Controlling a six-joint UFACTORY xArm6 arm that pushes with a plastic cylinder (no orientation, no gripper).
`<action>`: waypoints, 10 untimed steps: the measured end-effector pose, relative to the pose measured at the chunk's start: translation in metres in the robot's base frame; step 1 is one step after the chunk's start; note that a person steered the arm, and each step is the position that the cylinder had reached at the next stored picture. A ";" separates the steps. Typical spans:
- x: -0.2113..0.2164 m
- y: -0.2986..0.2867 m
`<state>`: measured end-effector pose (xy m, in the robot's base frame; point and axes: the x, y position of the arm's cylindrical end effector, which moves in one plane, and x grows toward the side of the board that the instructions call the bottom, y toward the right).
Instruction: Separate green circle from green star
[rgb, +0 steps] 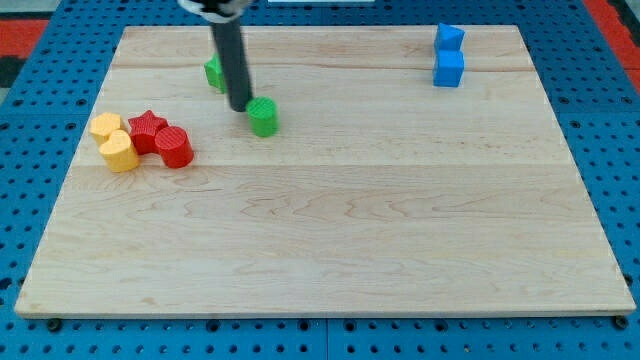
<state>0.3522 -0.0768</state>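
Observation:
The green circle (263, 116) is a short green cylinder on the wooden board, upper left of centre. The green star (214, 72) lies up and to the left of it, mostly hidden behind my rod. My tip (241, 107) rests on the board between the two, just left of the green circle and touching or nearly touching it. The two green blocks stand apart, with the rod between them.
A red star (148, 127), a red cylinder (174, 148) and two yellow blocks (105, 125) (119, 153) cluster at the view's left. Two blue blocks (449, 38) (448, 68) stand at the top right. The board edge (320, 312) runs along the bottom.

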 end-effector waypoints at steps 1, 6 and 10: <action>0.006 0.066; 0.045 0.018; 0.139 -0.008</action>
